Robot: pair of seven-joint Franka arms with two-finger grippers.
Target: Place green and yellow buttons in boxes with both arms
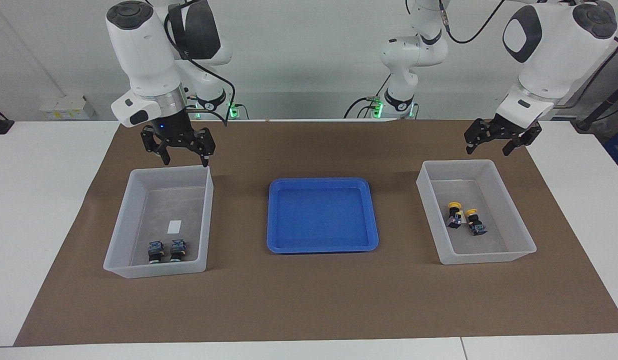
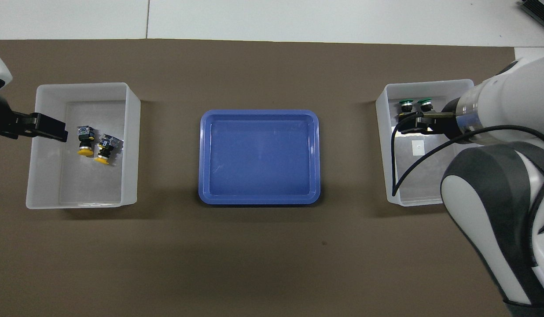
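green buttons (image 1: 167, 250) lying in right-end box (image 1: 120, 220) | yellow buttons (image 1: 465, 218) in left-end box (image 1: 514, 210) | right gripper (image 1: 182, 152), left gripper (image 1: 495, 141) raised, jaws open, empty

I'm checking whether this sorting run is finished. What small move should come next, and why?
Probably just lift both arms away. The two yellow-capped buttons lie in one translucent bin, the two green-capped buttons in the other, the blue tray holds nothing, and both the left pincer and right pincer carry nothing.

Probably robotics lab: two white arms (image 1: 149, 60) bolted at white table (image 1: 39, 200), brown mat (image 1: 309, 300), bare grey wall.
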